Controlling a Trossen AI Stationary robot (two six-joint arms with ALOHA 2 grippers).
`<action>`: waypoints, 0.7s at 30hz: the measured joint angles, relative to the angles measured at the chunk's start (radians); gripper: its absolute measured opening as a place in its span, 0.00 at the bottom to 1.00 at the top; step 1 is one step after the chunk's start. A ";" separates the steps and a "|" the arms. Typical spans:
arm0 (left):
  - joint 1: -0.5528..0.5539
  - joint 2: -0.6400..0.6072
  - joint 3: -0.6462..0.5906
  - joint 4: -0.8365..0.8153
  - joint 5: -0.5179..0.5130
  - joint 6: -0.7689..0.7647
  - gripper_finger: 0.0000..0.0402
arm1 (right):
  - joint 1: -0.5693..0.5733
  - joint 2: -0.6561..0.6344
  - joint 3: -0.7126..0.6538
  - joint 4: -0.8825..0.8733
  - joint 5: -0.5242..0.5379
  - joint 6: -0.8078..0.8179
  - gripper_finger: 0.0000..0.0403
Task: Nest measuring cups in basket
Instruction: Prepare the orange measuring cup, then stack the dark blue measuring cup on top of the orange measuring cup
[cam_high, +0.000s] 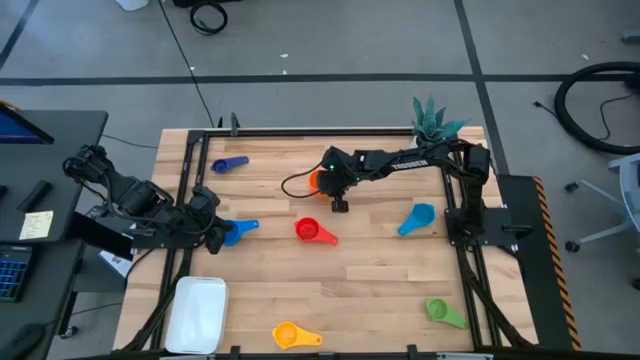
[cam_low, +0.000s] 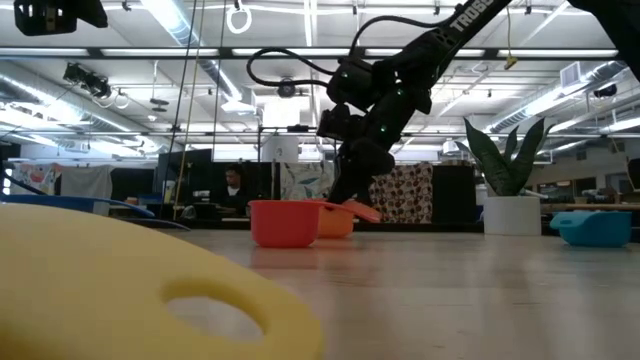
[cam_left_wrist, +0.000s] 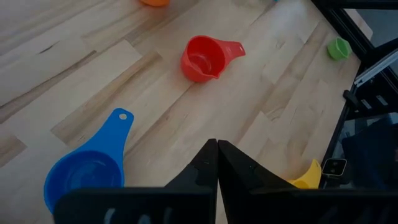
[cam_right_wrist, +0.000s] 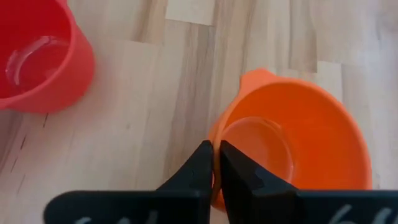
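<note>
Right gripper fingers almost shut, pinching orange cup rim. Red cup handle points to right-front corner.

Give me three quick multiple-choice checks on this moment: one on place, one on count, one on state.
1. Where is the basket?
A. Near corner on the left arm's side
B. Beside the plant
C. Table centre

2. How many measuring cups lie in the basket?
A. Two
B. None
C. Four

3. How do the right hand's fingers stand?
A. Spread wide above the green cup
B. Almost together at the orange cup's rim
C. Clamped on the basket

Answers: 1 A, the high view shows it by that table edge. 2 B, its inside shows plain white. 3 B, the right wrist view shows only a sliver between them.
</note>
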 joint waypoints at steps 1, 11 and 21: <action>0.000 0.000 0.000 0.000 0.000 0.000 0.03 | 0.000 0.000 0.000 0.000 0.000 -0.003 0.10; 0.000 0.000 0.000 -0.013 0.000 -0.001 0.03 | 0.000 0.000 0.000 0.010 -0.003 -0.044 0.18; 0.000 0.000 0.000 -0.016 0.034 -0.008 0.04 | 0.018 -0.040 0.000 0.109 0.074 -0.047 0.31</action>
